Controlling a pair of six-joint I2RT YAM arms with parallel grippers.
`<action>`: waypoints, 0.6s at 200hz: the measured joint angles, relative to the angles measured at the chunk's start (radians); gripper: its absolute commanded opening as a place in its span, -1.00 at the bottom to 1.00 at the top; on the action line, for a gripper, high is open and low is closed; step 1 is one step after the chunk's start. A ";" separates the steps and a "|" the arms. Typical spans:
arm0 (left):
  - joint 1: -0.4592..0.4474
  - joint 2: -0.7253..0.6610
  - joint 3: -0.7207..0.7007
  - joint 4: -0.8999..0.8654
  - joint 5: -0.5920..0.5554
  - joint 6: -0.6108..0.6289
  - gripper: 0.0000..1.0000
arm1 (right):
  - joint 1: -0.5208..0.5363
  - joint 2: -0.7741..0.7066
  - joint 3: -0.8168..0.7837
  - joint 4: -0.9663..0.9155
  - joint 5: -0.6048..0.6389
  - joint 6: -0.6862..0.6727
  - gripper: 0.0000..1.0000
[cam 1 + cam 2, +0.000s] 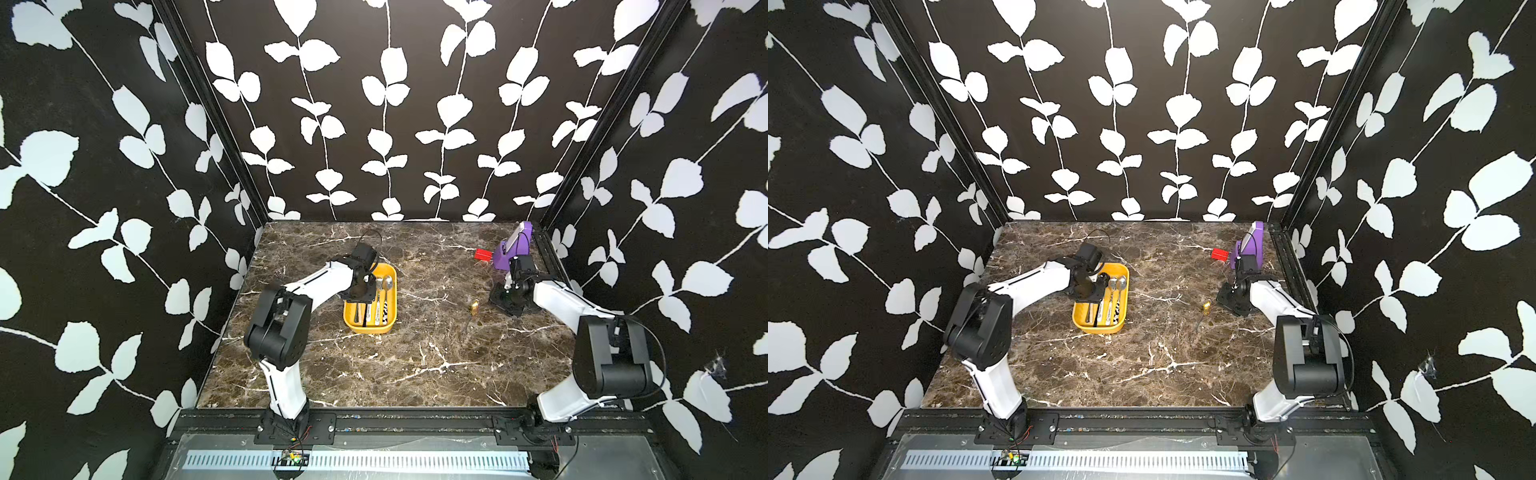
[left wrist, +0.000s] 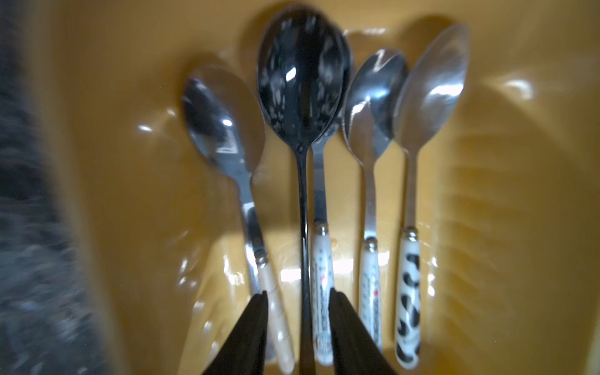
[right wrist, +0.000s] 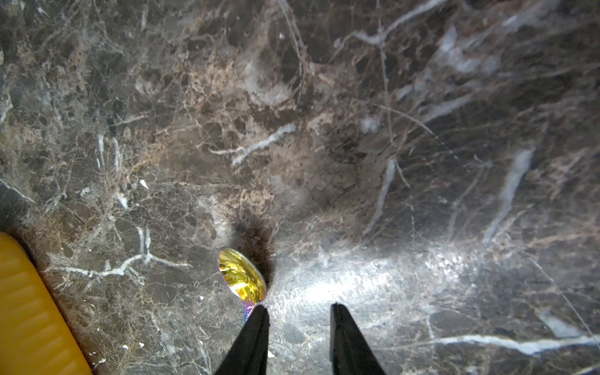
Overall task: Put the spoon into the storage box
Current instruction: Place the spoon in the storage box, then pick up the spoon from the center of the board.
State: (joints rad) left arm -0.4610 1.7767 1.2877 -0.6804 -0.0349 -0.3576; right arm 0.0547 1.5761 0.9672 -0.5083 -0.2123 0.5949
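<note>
The yellow storage box (image 1: 370, 330) (image 1: 1100, 330) lies left of the table's centre with several spoons in it. My left gripper (image 1: 362, 293) (image 2: 298, 308) hangs low over it, open. A black spoon (image 2: 302, 74) lies in the box, its thin handle running between the parted fingers without touching them. A golden iridescent spoon (image 1: 474, 307) (image 1: 1206, 306) (image 3: 242, 276) lies on the marble to the right. My right gripper (image 1: 510, 300) (image 3: 300, 311) hovers open beside it, and one finger (image 3: 256, 337) covers the handle. Nothing sits between its fingers.
A purple angular stand (image 1: 513, 249) and a small red block (image 1: 483, 254) stand at the back right, close behind the right arm. Silver spoons with white and cow-patterned handles (image 2: 407, 298) fill the box beside the black one. The box's corner (image 3: 22, 308) shows in the right wrist view.
</note>
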 measured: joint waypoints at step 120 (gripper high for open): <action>0.043 -0.435 -0.076 -0.063 -0.152 0.014 0.11 | 0.309 -0.054 0.003 -0.156 0.180 0.032 -0.16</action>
State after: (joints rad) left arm -0.4175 1.3415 1.2121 -0.7429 -0.1867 -0.3431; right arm 0.3641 1.5219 0.9699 -0.6643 -0.0322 0.6273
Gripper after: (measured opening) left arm 0.555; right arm 0.420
